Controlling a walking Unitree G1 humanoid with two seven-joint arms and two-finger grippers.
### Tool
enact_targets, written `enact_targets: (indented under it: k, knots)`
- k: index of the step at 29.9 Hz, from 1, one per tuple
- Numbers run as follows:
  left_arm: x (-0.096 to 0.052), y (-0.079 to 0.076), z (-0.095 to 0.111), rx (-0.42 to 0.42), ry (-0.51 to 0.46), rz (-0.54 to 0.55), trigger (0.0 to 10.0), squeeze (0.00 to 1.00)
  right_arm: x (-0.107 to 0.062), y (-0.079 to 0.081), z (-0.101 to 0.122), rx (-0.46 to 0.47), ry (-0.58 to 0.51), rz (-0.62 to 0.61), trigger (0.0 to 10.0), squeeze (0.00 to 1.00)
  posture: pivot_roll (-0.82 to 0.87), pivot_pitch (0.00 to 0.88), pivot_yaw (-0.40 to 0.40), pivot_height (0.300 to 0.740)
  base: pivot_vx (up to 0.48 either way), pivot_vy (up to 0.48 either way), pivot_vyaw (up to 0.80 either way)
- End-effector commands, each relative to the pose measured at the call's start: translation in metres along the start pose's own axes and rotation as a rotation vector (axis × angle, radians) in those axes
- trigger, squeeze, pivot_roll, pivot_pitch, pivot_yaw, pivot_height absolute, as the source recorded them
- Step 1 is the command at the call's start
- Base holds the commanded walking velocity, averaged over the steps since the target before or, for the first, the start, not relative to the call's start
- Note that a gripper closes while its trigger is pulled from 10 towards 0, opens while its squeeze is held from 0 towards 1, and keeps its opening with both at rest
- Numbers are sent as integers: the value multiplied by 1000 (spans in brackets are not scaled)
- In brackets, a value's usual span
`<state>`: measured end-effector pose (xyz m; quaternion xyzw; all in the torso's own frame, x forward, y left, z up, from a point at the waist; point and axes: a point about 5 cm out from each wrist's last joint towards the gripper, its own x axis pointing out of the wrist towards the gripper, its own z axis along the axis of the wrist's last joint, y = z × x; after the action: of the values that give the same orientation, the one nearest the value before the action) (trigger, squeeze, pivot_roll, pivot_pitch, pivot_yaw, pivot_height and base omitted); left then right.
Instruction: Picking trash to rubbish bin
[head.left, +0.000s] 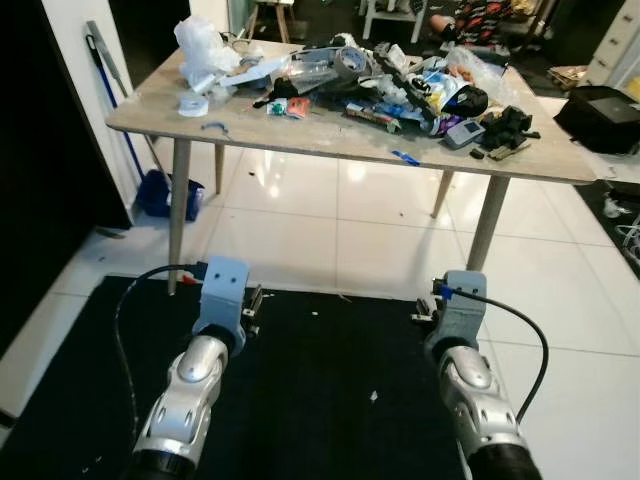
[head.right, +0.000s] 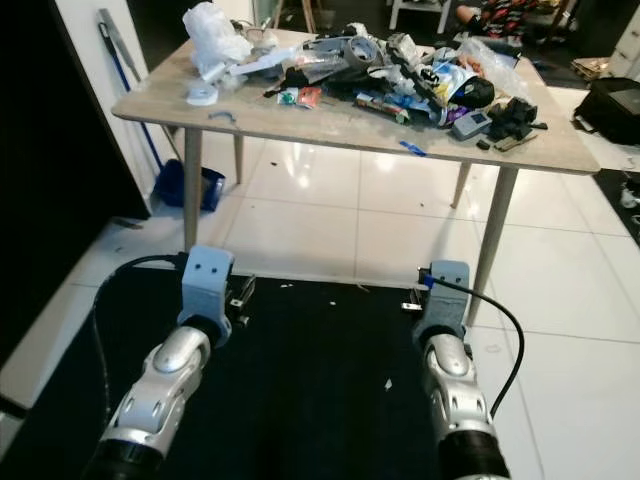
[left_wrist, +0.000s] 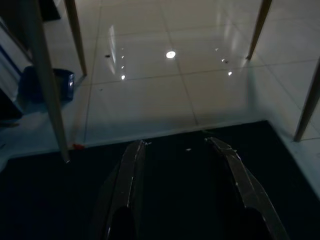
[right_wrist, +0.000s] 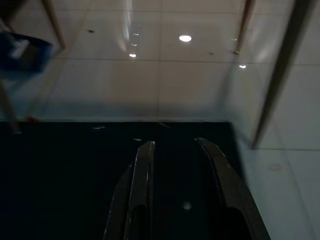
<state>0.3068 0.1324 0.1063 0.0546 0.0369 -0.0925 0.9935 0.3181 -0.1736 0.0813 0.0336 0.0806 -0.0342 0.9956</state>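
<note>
We stand before a wooden table (head.left: 300, 135) on slim slanted legs, and the trash (head.left: 400, 85) we are after lies heaped across its top: a crumpled white plastic bag (head.left: 205, 50) at the left end, a roll of white tape (head.left: 193, 104) just in front of it, a tangle of wrappers and packets through the middle, and some black pieces (head.left: 510, 130) toward the right end. A small blue scrap (head.left: 405, 158) sits near the table's front edge. Both our arms are held low in front of us, above a black mat (head.left: 320, 380) that covers the near floor, well short of the table. Our left gripper (left_wrist: 175, 145) points at the mat's far edge with its two black fingers (left_wrist: 127, 175) spread apart and nothing between them; our right gripper (right_wrist: 175, 145) is the same, fingers parted and holding nothing. Beyond the mat the floor (head.left: 330, 230) is glossy white tile. A blue dustpan (head.left: 165, 195) rests on the tiles by the table's left legs, next to a long-handled tool leaning on the wall, and a black bag (head.left: 600, 115) sits off to the right.
</note>
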Motion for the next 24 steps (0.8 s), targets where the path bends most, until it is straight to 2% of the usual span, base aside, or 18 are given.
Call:
enact_targets:
  k: [1, 11, 24]
  knots:
    - [-1, -3, -3, -3, 11, -9, 10000, 0, 0, -5, 0, -7, 1, -14, 10000, 0, -31, 136, -56, 740, 270, 0, 0]
    - [-2, -3, -4, -5, 13, -8, 10000, 0, -1, -2, 1, -13, -11, -2, 10000, 0, -30, 134, -56, 740, 269, 0, 0]
    - [-1, -2, -1, -24, 2, 5, 10000, 0, 5, -6, 21, -15, -75, -12, 10000, 0, -34, 132, -62, 740, 269, 0, 0]
